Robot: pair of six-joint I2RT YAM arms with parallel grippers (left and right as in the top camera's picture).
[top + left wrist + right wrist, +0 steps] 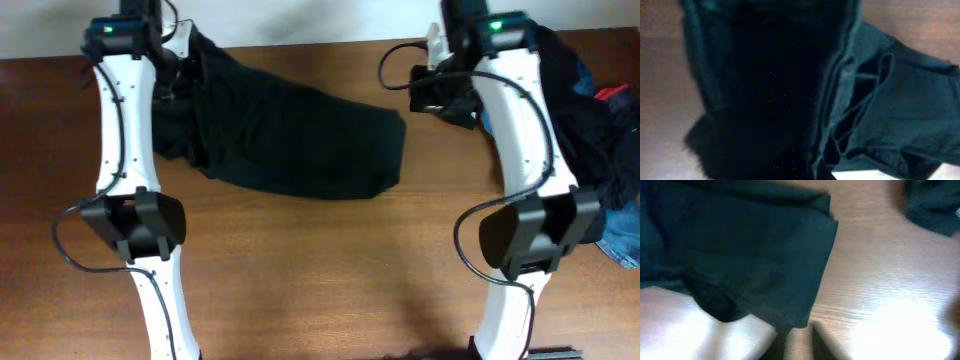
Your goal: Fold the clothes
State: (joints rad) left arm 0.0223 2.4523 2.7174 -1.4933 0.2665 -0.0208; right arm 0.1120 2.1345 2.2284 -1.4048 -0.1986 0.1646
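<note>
Laundry duty: black garment (pixel 300 140) lay spread across far side of counter (pixel 330 270), w/ other clothes heaped in pile (pixel 600 120) at R edge. L hand (pixel 178 72) was pinched narrow at garment's L end, cloth filling its camera; grip on fabric couldn't be confirmed. R hand (pixel 432 92), still closing, sat just beside R hem; cloth caught or not, unclear. Risk: w/ only a thin pinch, or none, lifting could drop one end & bunch the fold.
</note>
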